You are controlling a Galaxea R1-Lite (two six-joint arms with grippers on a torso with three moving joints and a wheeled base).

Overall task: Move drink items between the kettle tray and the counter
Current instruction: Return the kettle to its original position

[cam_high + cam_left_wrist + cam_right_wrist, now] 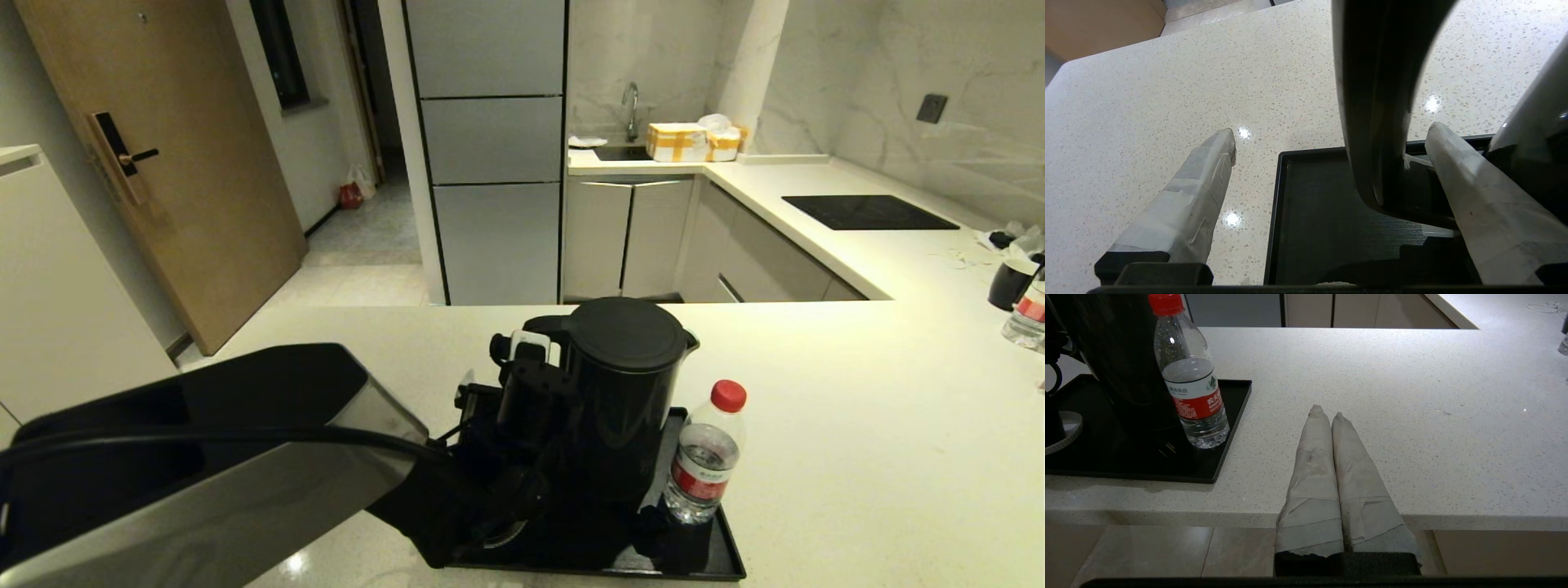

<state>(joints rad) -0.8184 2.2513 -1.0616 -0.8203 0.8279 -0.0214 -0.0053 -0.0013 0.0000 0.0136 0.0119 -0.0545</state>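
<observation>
The black kettle (624, 392) stands upright over the black kettle tray (702, 555), just right of the round base disc (498, 535); I cannot tell whether it rests on the tray. My left gripper (522, 384) is at its handle, open. In the left wrist view the loop handle (1376, 102) runs between the spread fingers (1200, 183) of the left gripper (1331, 130), above the tray (1310, 212). The red-capped bottle (704, 465) stands on the tray's right side, also in the right wrist view (1192, 388). My right gripper (1327, 410) is shut and empty over the counter's (857, 408) near edge.
A black cup (1012, 282) and a second bottle (1029, 314) stand at the far right of the counter. A black hob panel (869, 212) lies beyond them. Taped boxes (694, 140) sit by the sink at the back.
</observation>
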